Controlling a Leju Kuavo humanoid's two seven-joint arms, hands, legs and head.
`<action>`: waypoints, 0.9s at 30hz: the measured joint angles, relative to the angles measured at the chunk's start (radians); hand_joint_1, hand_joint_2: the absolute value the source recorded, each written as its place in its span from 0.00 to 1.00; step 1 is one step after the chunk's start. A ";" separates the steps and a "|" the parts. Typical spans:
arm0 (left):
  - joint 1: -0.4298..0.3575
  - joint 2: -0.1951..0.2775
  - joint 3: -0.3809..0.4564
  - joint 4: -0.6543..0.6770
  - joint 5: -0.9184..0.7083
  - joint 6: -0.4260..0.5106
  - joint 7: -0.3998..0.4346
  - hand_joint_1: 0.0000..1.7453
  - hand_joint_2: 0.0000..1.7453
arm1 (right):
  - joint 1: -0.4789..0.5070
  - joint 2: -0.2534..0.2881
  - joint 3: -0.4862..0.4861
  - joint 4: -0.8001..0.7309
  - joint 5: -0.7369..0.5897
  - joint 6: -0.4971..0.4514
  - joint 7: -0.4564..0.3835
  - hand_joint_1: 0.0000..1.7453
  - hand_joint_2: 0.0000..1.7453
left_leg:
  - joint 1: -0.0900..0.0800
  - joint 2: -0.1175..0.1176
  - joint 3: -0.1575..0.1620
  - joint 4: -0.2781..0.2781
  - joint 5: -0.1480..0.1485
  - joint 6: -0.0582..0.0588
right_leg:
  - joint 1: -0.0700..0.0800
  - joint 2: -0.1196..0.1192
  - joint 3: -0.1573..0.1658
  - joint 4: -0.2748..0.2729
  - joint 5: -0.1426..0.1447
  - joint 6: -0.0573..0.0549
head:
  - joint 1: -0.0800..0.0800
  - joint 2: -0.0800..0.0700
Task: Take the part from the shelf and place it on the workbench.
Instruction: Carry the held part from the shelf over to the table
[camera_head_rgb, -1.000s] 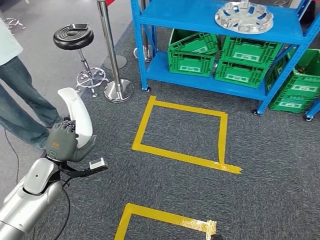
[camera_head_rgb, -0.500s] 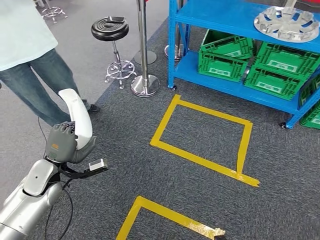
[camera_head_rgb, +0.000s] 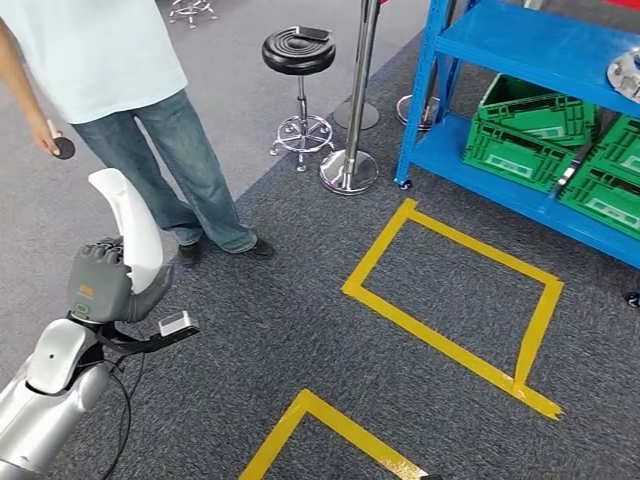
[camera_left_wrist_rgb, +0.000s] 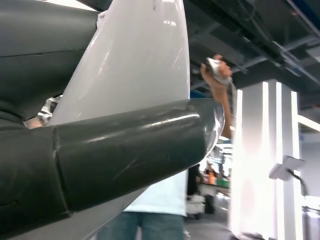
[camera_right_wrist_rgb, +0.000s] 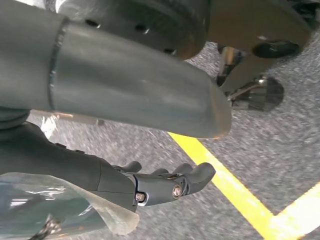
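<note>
The part is a white, glossy curved shell (camera_head_rgb: 127, 222), and it stands upright in my left hand (camera_head_rgb: 102, 283) at the lower left of the head view, above the carpet. Up close, the left wrist view has the white shell (camera_left_wrist_rgb: 143, 65) with my grey thumb (camera_left_wrist_rgb: 124, 150) pressed across it. My right hand (camera_right_wrist_rgb: 124, 100) hangs over the carpet and holds nothing; its thumb and dark fingers (camera_right_wrist_rgb: 166, 185) are apart. The blue shelf (camera_head_rgb: 521, 40) stands at the upper right, well away from my left hand.
A person (camera_head_rgb: 151, 90) in a light shirt and jeans stands close beyond my left hand. A black stool (camera_head_rgb: 300, 55) and a chrome post base (camera_head_rgb: 349, 170) stand by the shelf. Green crates (camera_head_rgb: 528, 130) fill its lower level. Yellow tape squares (camera_head_rgb: 453, 300) mark the carpet.
The camera has swung to the left, so the shelf, stool and tape squares slid right in the picture and the person came further into view. My left hand still holds the white part.
</note>
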 joint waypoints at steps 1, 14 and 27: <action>0.002 0.000 0.002 -0.004 0.000 0.000 0.000 1.00 0.00 | -0.001 0.000 0.000 0.000 0.000 0.001 0.003 0.00 0.00 | 0.001 -0.012 -0.005 0.001 0.002 -0.006 | 0.000 0.009 0.009 -0.014 -0.003 -0.001 | -0.001 0.000; -0.013 -0.012 0.006 -0.017 0.009 -0.009 -0.012 1.00 0.00 | -0.001 -0.004 0.000 0.001 0.022 0.001 0.030 0.00 0.00 | 0.005 0.160 -0.036 0.073 -0.012 -0.035 | 0.010 -0.156 0.032 -0.028 -0.012 -0.018 | -0.012 0.000; -0.014 -0.017 0.011 -0.040 -0.033 0.005 -0.015 1.00 0.00 | -0.003 -0.005 0.000 0.001 0.027 -0.037 -0.016 0.00 0.00 | 0.000 0.050 -0.003 -0.004 0.001 0.015 | 0.006 -0.069 -0.103 0.205 -0.081 0.011 | 0.000 0.000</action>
